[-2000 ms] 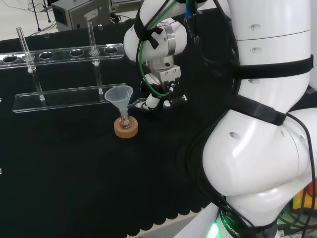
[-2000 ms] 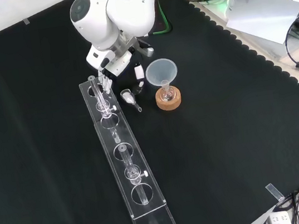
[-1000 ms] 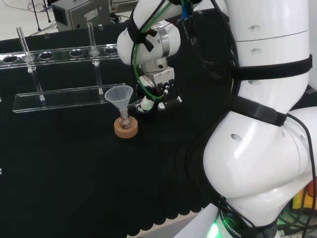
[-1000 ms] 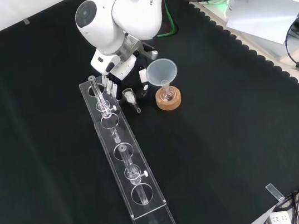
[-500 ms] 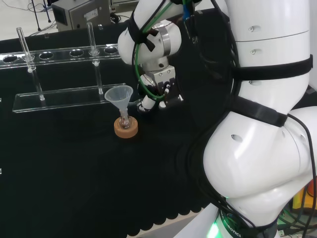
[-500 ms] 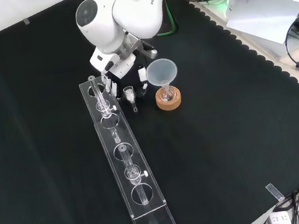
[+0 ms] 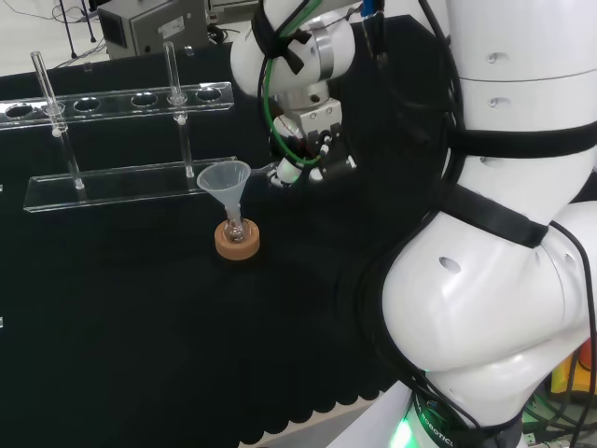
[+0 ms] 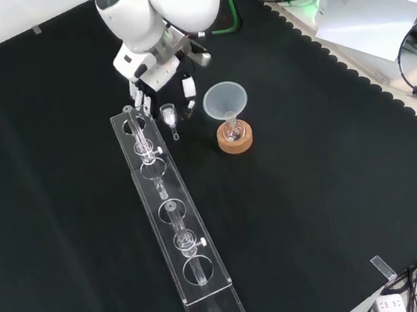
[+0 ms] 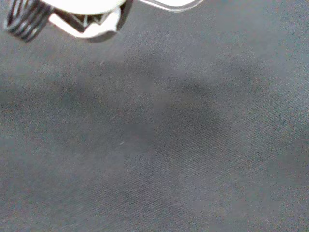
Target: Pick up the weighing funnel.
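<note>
fingers: curled in and clamped on the weighing funnel; contact pads are hard to make out in the front view, the head view shows it better
weighing funnel: clear piece, looks to be off the cloth. Head view: sticks out left from the fingertips, about level with the funnel's rim. Front view: just under the hand, stem pointing down the view, between the rack's upper end and the funnel
hand: up above the counter, right of the funnel in the head view. Front view: at the top of the view, over the rack's upper end. Wrist view: blurred white part of it, plain black cloth behind
funnel: mouth up, stem in the flask, apart from the hand
ring: cork, under the flask, flat on the cloth
rack: clear plastic, long, runs down the front view to the left of the funnel; behind the funnel in the head view
tubes: glass, upright in the rack
counter: black cloth
arm: white links at the right of the head view
</note>
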Available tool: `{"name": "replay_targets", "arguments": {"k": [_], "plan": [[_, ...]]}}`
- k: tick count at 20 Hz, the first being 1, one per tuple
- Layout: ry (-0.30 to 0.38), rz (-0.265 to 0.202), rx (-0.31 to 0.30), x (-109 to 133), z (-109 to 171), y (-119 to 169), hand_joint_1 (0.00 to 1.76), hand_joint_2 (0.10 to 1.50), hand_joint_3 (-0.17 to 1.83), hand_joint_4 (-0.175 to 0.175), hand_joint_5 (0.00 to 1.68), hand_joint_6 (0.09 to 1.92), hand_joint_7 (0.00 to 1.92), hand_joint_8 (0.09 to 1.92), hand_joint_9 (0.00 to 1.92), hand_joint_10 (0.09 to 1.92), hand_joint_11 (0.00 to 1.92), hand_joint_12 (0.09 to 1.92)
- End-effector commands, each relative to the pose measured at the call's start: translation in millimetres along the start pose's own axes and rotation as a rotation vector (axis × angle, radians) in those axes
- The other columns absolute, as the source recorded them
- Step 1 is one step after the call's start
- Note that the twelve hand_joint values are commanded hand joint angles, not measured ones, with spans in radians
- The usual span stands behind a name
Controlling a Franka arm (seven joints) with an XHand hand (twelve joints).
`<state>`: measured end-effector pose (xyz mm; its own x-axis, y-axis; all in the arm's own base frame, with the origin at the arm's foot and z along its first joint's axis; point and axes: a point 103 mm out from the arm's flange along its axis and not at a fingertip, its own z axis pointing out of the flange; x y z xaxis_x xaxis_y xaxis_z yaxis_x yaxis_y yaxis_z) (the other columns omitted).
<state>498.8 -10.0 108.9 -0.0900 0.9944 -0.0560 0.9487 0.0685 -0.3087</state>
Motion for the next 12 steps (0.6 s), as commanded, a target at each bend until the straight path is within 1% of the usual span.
{"name": "replay_targets", "arguments": {"k": [1,3,5,8,10,12], "plan": [[-0.039,0.051,0.000,-29.7,-29.3,-30.7,1.11,0.60,0.84,0.175,1.19,0.91,0.80,0.61,1.18,0.20,1.00,0.98],[-0.050,0.058,0.022,-34.6,-38.0,-37.7,1.11,0.60,0.84,0.175,1.19,0.90,0.82,0.61,1.19,0.20,1.00,0.98],[-0.060,0.068,0.017,-39.0,-46.3,-46.6,1.12,0.59,0.84,0.175,1.20,0.89,0.86,0.60,1.20,0.20,1.01,0.98],[-0.077,0.075,0.006,-40.1,-56.1,-58.0,1.12,0.59,0.84,0.175,1.20,0.89,0.98,0.57,1.24,0.19,1.02,0.97],[-0.080,0.089,0.008,-41.2,-62.7,-64.1,1.12,0.59,0.84,0.175,1.21,0.88,1.02,0.55,1.26,0.19,1.03,0.96],[-0.095,0.088,0.005,-39.7,-69.4,-69.4,1.12,0.59,0.84,0.175,1.21,0.88,1.05,0.54,1.27,0.18,1.04,0.96]]}}
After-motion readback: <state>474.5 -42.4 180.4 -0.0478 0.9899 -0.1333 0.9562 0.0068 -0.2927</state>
